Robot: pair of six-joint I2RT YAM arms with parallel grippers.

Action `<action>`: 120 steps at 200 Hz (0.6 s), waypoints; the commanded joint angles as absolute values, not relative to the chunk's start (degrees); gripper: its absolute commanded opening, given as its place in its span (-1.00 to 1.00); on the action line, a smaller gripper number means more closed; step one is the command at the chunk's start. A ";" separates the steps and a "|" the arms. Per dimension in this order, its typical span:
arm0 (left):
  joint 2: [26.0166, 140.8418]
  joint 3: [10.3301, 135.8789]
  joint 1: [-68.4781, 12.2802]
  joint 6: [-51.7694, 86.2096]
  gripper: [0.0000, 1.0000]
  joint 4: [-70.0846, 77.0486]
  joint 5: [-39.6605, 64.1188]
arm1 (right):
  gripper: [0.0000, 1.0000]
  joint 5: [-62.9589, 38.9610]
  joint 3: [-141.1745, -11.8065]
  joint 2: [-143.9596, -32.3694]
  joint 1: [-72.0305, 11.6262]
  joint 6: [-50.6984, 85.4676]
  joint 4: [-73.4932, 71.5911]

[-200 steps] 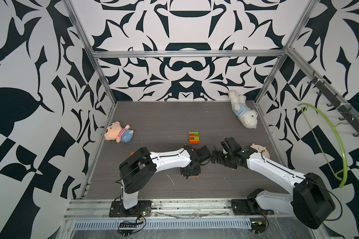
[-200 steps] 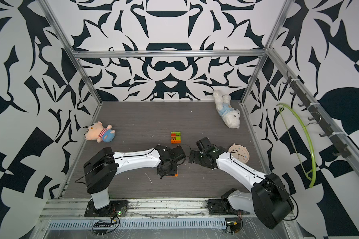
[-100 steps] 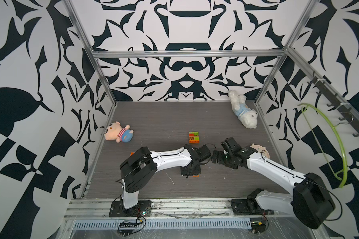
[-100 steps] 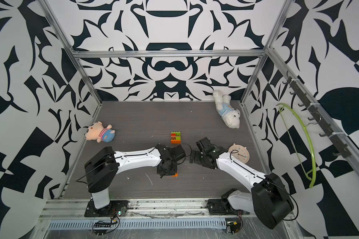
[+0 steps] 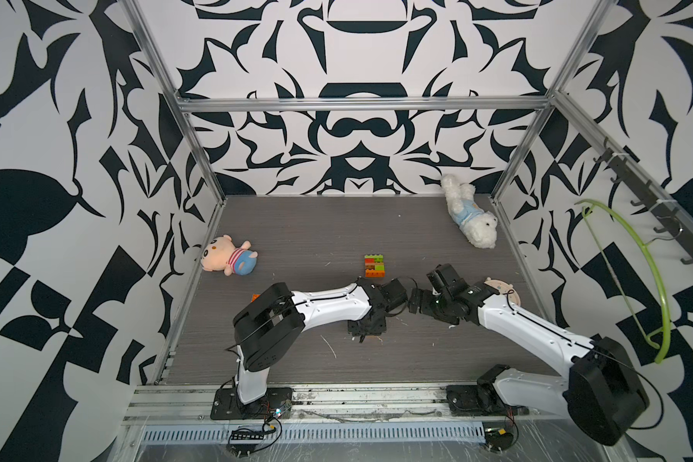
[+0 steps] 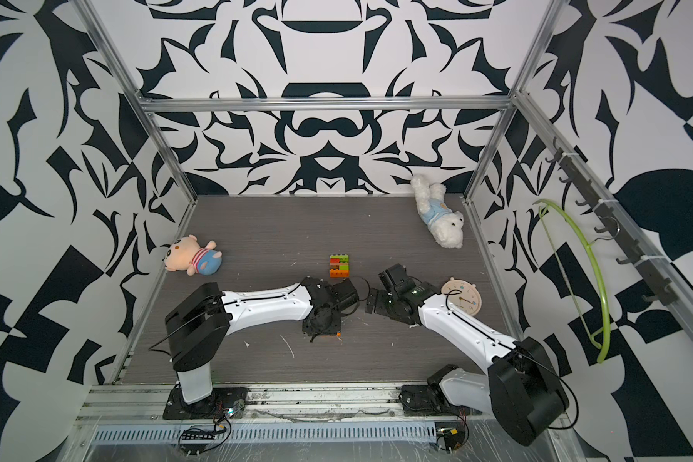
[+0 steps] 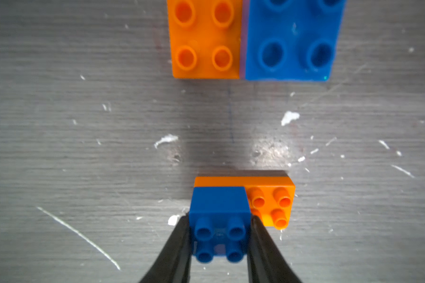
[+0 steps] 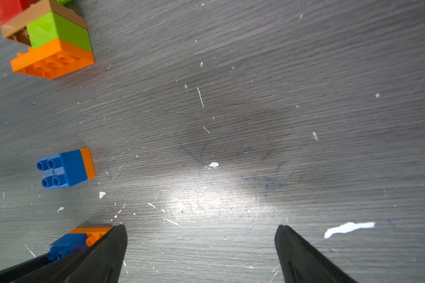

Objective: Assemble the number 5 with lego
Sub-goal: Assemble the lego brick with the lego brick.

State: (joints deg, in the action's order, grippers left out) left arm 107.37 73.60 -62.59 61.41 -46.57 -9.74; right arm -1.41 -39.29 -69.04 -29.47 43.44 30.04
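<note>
Blue brick [image 7: 220,235] pinched in left gripper [image 7: 219,218], atop an orange brick [image 7: 270,203] mid table [image 5: 297,224], near the colourful stack [image 5: 374,266]; almost hidden under the wrist in both top views. Right gripper [image 8: 200,226] spread wide, empty. Orange-and-blue pair [image 7: 250,39] cut off at picture edge

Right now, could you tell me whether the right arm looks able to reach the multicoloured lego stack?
Probably yes. The right gripper is open over bare table, and the lego stack stands close by with nothing between them; the left gripper, shut on a blue brick, sits off to the side.
</note>
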 commanded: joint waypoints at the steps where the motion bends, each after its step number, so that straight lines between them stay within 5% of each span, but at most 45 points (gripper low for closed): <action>1: 110.04 73.39 -61.52 59.82 -0.27 -50.48 -13.48 | 1.00 -0.61 -41.66 -68.59 -29.42 44.01 30.87; 120: 108.92 72.65 -59.94 57.81 0.08 -48.97 -11.38 | 1.00 -0.18 -42.50 -69.17 -29.44 44.04 30.82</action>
